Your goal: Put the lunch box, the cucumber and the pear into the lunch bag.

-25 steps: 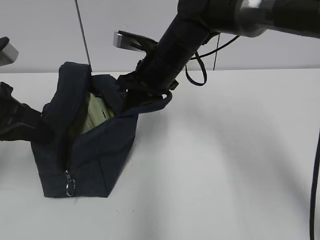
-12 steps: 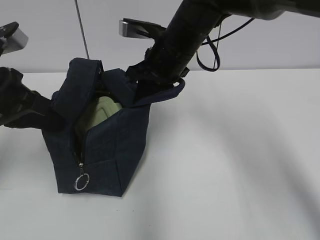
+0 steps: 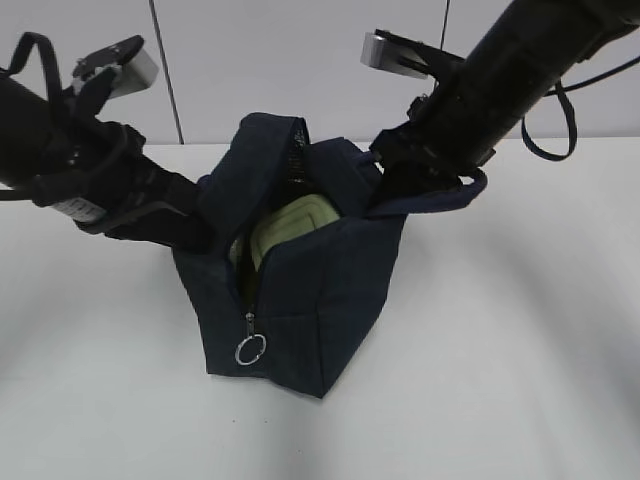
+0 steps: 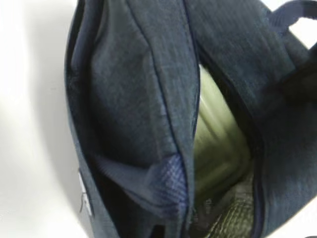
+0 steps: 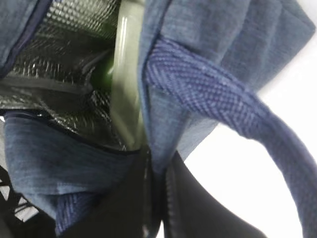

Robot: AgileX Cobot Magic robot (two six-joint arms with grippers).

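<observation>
The navy lunch bag [image 3: 310, 300] stands mid-table with its top open; its silver ring pull [image 3: 250, 349] hangs at the front. The lunch box's sage-green lid [image 3: 290, 225] shows inside, also in the left wrist view [image 4: 215, 134] and the right wrist view [image 5: 126, 74]. A dark green patch [image 5: 104, 74] beside the lid may be the cucumber. The pear is hidden. My left gripper [image 3: 200, 228] holds the bag's left flap; its fingers are hidden by fabric. My right gripper [image 3: 385, 195] is shut on the bag's right rim [image 5: 158, 148], by the loop handle [image 5: 237, 114].
The white table [image 3: 520, 330] runs all round the bag, with a pale wall behind. The bag's silver lining [image 5: 74, 29] shows inside. Both arms reach in from above, one on each side of the bag.
The bag and both grippers have moved to the right across the table, both still holding it. The green lid shows more in the opening.
</observation>
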